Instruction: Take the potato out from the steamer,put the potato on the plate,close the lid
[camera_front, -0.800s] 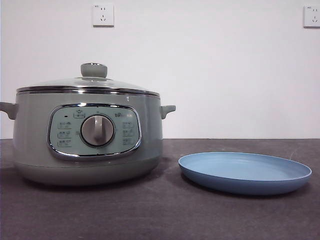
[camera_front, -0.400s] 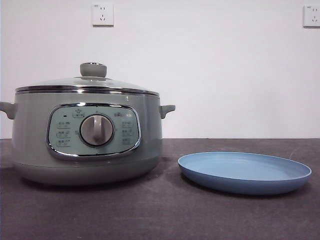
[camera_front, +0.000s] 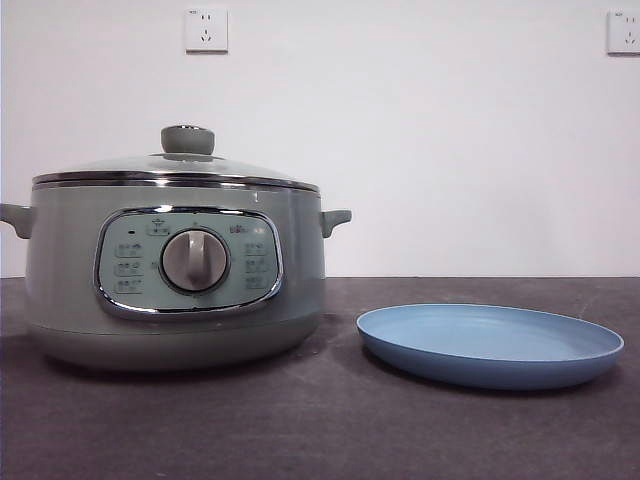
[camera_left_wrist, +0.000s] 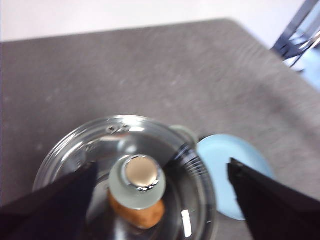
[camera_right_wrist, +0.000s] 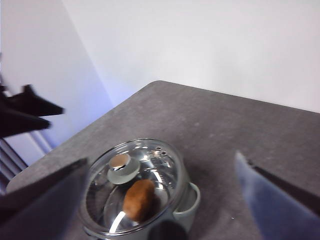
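Left gripper hangs high above the steamer, jaws spread wide, one on each side of the glass lid, looking down at a slant on the pale green knob and touching nothing. Right gripper is up high too, jaws wide apart and empty, looking down at the steamer from off to one side. Through the glass, there's the potato, orange-brown, lying inside the pot just beside the knob. Lid is seated, steel rim flat on the steamer's top edge all the way round. From the front, neither arm shows at all; the air over the knob is open. The blue plate sits on the dark grey table near the steamer's side handle, a narrow gap between them, nothing on it. Plenty of bare tabletop in front of both, and a plain white wall behind with two sockets high up.
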